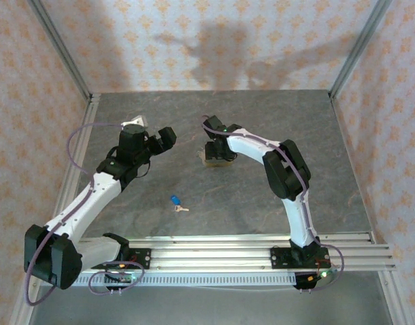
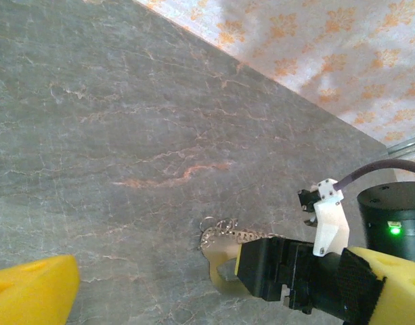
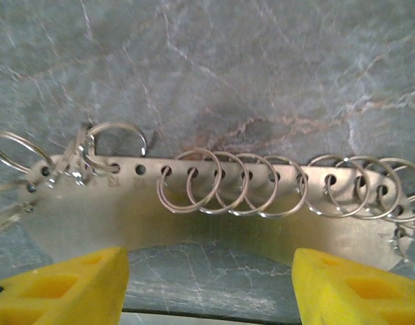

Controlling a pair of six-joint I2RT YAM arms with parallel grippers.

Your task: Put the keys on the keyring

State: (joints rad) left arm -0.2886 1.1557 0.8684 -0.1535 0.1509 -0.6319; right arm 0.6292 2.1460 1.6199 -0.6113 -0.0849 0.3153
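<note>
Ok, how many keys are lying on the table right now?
1: the blue-headed key lies by itself on the table, toward the near edge and about midway across. Others may be hidden from these views.

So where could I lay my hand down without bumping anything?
Bare table along the back wall and beyond the right arm. Also the strip between the blue key and the front rail. Crowded: mid-table, where left claw, right claw and keyring cluster.

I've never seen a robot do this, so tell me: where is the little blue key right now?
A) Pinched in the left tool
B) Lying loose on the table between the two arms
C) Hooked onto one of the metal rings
B: the blue key lies loose on the table, well away from the strip of rings.
</note>
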